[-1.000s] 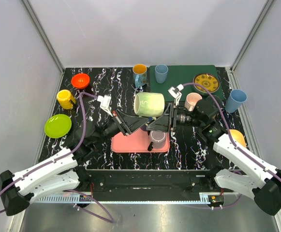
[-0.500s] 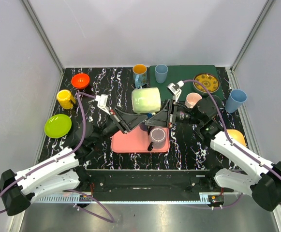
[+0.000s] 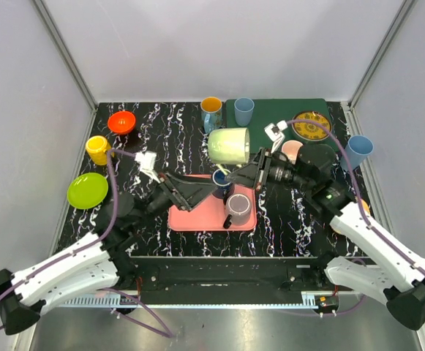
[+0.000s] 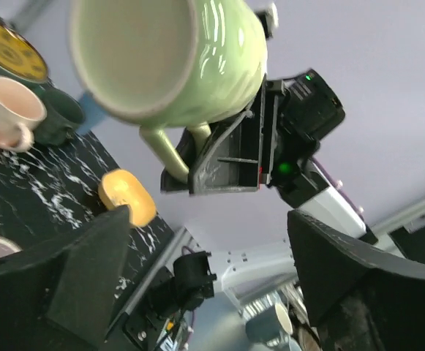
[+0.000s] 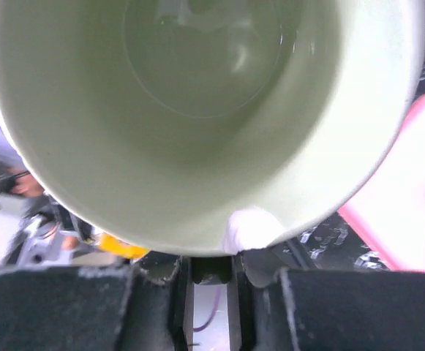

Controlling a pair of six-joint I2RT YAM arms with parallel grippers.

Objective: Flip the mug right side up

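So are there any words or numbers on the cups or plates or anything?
No words, numbers or brand marks can be read anywhere in these pictures.
The green mug is plain, inside and out.
The yellow plate has a dark pattern on it. It is too small to tell whether any of it is letters.

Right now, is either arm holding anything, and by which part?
Right gripper holds the green mug by its handle; left gripper is open and empty.
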